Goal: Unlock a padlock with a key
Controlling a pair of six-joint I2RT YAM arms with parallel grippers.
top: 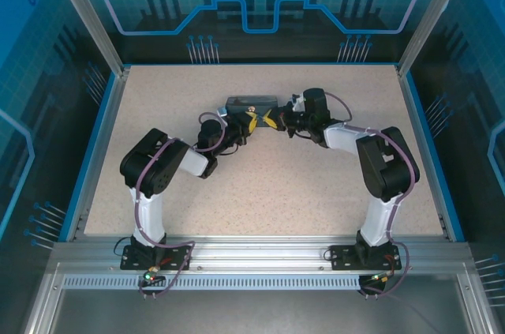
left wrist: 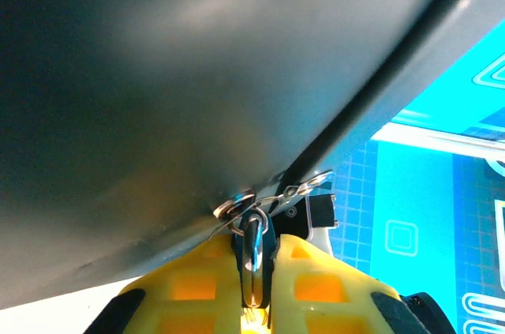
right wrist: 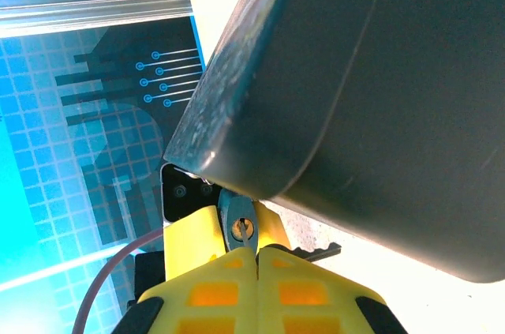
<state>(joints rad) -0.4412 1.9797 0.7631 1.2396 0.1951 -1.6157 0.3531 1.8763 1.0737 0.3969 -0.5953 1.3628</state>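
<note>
My left gripper (left wrist: 254, 275) is closed nearly all the way at the bottom centre of my left wrist view. Its yellow fingers (left wrist: 316, 287) pinch the padlock (left wrist: 252, 245), whose silvery shackle and a sliver of bluish body stick up between them. A thin wire ring (left wrist: 233, 208) sits just above the shackle, against the lower edge of the grey tin (left wrist: 158, 97) that covers the upper left of that frame. My right gripper (right wrist: 249, 249) is likewise clamped shut at the bottom of my right wrist view. It holds the key (right wrist: 240, 226) by its dark head, just under the tin's rounded corner. From above, both sets of fingertips meet near the middle of the table (top: 276, 184), right in front of the tin.
</note>
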